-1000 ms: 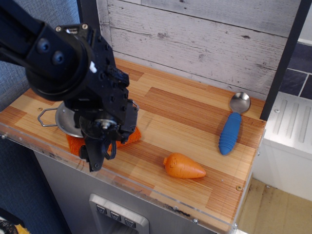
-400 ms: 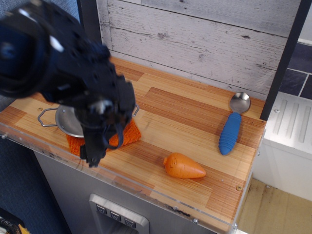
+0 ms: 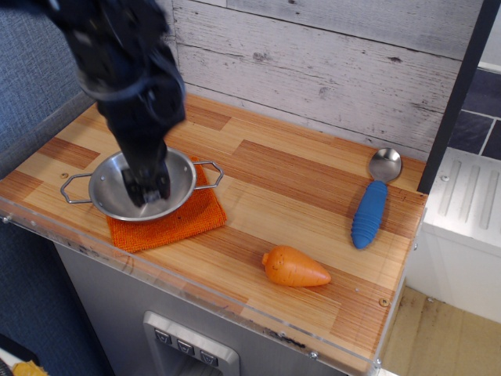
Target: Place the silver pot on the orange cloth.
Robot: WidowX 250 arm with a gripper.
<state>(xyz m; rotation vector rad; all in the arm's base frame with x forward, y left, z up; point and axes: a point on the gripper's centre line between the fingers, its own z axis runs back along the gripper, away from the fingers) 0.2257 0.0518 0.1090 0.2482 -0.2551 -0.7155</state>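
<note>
Silver pot (image 3: 141, 188) seated on orange cloth (image 3: 168, 222), overhanging its left edge. End effector (image 3: 147, 190) above the bowl, not holding the pot; whether the gripper is open or closed impossible to tell. Best lifted straight up, clear of the thin wire handles. Shiny shallow steel over nubby knit; smooth plastic carrot (image 3: 295, 268) well right of the cloth.

Whitewashed plank wall (image 3: 329, 63) behind a wooden counter (image 3: 290, 188) — pale floor (image 3: 438, 337) at right.

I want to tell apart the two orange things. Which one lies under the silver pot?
The orange cloth, flat beneath the silver pot. The orange toy carrot lies apart on bare wood, nearer the spoon.
</note>
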